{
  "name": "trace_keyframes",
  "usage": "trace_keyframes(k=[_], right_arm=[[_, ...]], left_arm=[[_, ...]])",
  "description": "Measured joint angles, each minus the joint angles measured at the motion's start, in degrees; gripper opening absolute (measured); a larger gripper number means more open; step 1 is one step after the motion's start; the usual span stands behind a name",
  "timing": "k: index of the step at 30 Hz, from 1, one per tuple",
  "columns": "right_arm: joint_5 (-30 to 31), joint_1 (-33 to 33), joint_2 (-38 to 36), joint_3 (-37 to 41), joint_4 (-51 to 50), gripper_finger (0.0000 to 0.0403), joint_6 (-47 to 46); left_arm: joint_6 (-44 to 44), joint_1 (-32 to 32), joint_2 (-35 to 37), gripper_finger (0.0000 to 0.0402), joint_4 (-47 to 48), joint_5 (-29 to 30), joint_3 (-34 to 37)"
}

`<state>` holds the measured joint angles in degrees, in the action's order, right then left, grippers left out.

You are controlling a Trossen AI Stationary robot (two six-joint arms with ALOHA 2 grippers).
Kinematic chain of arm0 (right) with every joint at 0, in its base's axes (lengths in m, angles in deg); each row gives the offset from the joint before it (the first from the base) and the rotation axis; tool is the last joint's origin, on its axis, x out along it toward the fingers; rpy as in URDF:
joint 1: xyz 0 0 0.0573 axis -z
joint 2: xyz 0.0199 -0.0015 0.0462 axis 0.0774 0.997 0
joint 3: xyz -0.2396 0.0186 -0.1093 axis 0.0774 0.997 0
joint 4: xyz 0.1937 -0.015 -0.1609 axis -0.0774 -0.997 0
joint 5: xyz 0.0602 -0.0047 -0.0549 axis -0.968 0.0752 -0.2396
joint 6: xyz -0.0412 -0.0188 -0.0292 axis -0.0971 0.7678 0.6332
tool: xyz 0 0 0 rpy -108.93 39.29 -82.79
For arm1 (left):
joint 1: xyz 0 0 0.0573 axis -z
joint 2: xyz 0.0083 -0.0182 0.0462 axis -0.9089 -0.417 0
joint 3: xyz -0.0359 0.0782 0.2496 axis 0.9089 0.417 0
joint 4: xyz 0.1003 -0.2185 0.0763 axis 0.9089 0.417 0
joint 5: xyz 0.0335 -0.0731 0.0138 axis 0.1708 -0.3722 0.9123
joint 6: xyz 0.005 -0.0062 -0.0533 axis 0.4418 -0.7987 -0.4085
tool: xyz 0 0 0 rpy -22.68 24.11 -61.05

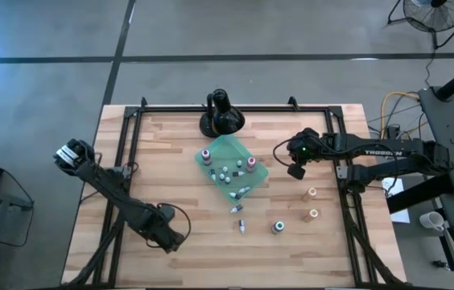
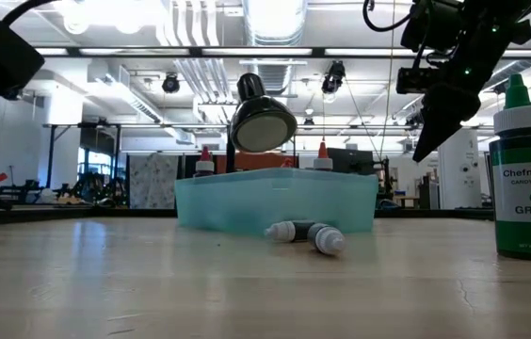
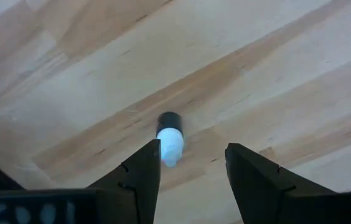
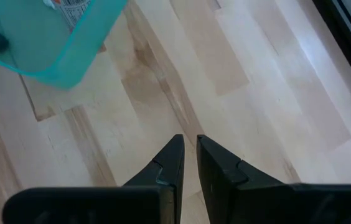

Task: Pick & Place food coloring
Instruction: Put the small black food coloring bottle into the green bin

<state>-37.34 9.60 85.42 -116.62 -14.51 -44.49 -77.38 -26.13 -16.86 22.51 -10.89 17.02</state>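
The teal tray (image 1: 243,153) sits mid-table and holds several small food coloring bottles (image 1: 225,172). More bottles lie on the wood: two near the tray (image 1: 240,219), a green one (image 1: 278,228) standing upright, and two orange ones (image 1: 312,204). My left gripper (image 1: 169,239) is low over the table's near left part, and it is open (image 3: 191,149). A tiny bottle with a dark body and a white cap (image 3: 170,140) lies below the fingertips. My right gripper (image 1: 295,171) hangs above the table to the right of the tray. It is shut (image 4: 188,140) and holds nothing. My left gripper is open, pointing down at the table. The small bottle (image 3: 170,148) lies on the wood some way below the fingertips. The fingers do not touch it.
A black round-based stand (image 1: 221,119) stands at the tray's far side. A black frame (image 1: 211,109) borders the tabletop. In the low view the green bottle (image 2: 527,174) stands close at the right, and two bottles (image 2: 308,234) lie in front of the tray (image 2: 275,200).
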Motion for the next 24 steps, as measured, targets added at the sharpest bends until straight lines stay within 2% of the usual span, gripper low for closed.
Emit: trace_keyframes(k=[14, 24], right_arm=[[0.0, 0.0, 0.0, 0.0, 0.1, 0.0038, 0.0], [0.0, 0.0, 0.0, 0.0, 0.1, 0.0038, 0.0]], left_arm=[[1.5, 0.4, -2.2, 0.0152, 1.9, -3.2, 0.0], [2.4, 0.4, -2.3, 0.0124, 1.6, -4.0, 0.2]])
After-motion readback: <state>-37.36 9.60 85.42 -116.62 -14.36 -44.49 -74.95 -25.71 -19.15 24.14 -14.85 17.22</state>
